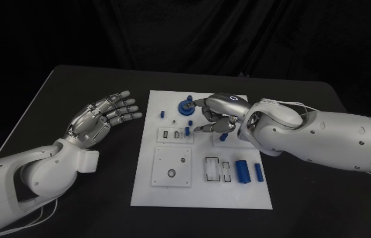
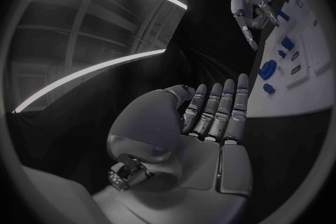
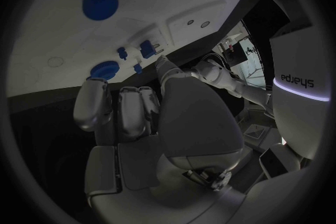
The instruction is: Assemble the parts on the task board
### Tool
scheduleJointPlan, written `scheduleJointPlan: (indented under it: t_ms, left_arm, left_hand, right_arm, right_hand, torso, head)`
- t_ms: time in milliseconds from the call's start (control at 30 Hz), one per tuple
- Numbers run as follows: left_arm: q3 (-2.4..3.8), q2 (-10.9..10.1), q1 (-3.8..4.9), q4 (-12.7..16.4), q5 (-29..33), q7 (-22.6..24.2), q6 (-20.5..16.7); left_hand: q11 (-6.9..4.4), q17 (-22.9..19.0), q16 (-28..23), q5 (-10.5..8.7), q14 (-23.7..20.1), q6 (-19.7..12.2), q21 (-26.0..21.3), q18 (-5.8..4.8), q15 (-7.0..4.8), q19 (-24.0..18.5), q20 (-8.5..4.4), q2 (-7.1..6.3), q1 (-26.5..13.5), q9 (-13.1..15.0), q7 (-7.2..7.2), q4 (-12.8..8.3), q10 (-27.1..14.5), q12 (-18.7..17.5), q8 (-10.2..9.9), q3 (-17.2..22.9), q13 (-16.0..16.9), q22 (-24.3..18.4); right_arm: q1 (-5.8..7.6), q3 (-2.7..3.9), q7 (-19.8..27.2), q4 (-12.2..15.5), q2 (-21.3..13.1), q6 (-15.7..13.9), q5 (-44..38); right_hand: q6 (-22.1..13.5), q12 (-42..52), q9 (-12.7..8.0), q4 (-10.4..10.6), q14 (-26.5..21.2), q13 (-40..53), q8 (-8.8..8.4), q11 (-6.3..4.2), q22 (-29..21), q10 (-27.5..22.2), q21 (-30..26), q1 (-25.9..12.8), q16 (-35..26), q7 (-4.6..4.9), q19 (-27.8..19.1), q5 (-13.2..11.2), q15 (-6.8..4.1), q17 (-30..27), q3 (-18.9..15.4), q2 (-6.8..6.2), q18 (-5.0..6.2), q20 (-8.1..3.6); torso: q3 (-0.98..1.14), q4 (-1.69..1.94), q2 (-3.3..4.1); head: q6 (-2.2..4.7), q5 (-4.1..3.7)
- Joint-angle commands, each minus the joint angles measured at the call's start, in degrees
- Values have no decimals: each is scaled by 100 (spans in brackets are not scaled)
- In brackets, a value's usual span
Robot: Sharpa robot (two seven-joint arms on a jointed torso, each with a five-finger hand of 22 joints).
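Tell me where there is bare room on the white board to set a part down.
The near strip of the task board, below the square plate and the two blue cylinders, is bare. The far middle is crowded: the right hand hangs over the blue round part and small pieces.

A black table [image 1: 85, 88] fills the lower part of the frame. A dark, wrinkly curtain [image 1: 185, 23] hangs across the top.
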Motion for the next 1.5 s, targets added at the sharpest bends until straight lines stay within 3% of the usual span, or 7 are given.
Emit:
scheduleJointPlan:
  t_ms: [33,367,600,800,1067,1367,1500]
  left_arm:
    - [8,18,76,33,-314,-347,-581]
    - [8,143,392,-54,-894,-1440,-815]
    - [8,488,656,-329,-1619,-2038,-499]
    - [8,921,842,-751,-2208,-3015,-111]
    - [8,1318,932,-1271,-3072,-3727,7]
    - [9,1633,978,-1467,-4854,-4223,-206]
    - [10,1788,1004,-1553,-5606,-4606,-42]
  left_hand:
    - [-76,99,287,53,125,63,349,-37,-70,34,-104,-30,-3,8,223,-148,163,88,63,75,14,215]
    - [-271,348,1131,16,313,131,1615,-95,-246,-325,-325,-57,-111,-1,357,-204,560,223,206,162,-15,1065]
    - [-450,463,1550,-133,671,348,2366,5,-421,-425,-390,-124,43,13,315,-165,1060,432,356,243,57,1550]
    - [-633,786,2175,-883,1092,470,2986,178,-586,-407,-358,-280,-17,0,215,368,1505,920,402,81,435,1924]
    - [-823,1410,3105,-1242,1371,758,3514,406,-781,-294,-296,-357,209,-10,81,1033,1551,2105,430,-105,1517,2222]
    - [-1092,5591,5292,-1360,4069,1151,4707,301,-1063,1341,-599,-412,192,80,-127,1002,3902,4784,501,-235,5766,3523]
    - [-1098,6655,5523,-1590,4769,1163,4907,228,-1100,1754,-622,-403,-96,157,-146,1016,4556,5176,478,-407,6663,3905]
  right_arm:
    - [25,-11,984,-134,-89,-137,1128]
    - [-66,-36,1661,-524,-290,-552,1834]
    - [-178,-39,1773,-583,-444,-622,2422]
    - [-328,-39,1797,-626,-565,-246,3609]
    - [-529,-39,1852,-730,-636,91,4843]
    - [-655,-39,1918,-870,-599,-107,5008]
    - [-709,-39,1907,-908,-590,-155,5006]
  right_hand:
    - [67,-30,-20,46,-14,-41,20,33,257,-58,-91,30,-72,58,-55,22,67,-71,36,75,75,12]
    - [1116,1,132,151,-55,-54,306,92,255,-87,-191,-57,-116,130,-82,359,120,-126,41,327,86,67]
    - [1525,-94,129,210,-108,-228,450,151,233,-242,-322,-799,-192,170,-123,-169,170,-216,-245,535,104,117]
    - [1976,-478,155,207,-673,-724,587,308,-170,-901,-1331,-1227,-878,221,-720,908,342,-872,-460,823,266,234]
    - [2059,-1384,145,212,-1475,-1877,542,393,-583,-2337,-2458,-1158,-1573,282,-1485,1066,450,-1587,-593,1059,450,379]
    - [2161,-1318,153,207,-1242,-1971,542,357,-426,-2168,-2204,-1125,-1214,247,-1248,1434,412,-1360,-741,1034,416,368]
    - [2223,-1217,158,207,-932,-1952,545,318,-208,-1974,-1759,-1094,-846,209,-921,1503,362,-1069,-781,1076,341,323]
  torso:
    - [18,-5,-43]
    - [143,-58,-364]
    - [266,-128,-640]
    - [409,-228,-880]
    - [524,-353,-1122]
    - [602,-498,-1250]
    - [636,-566,-1270]
  head:
    - [116,64]
    - [162,172]
    - [-61,194]
    - [-276,212]
    - [-457,323]
    - [-581,478]
    - [-605,578]
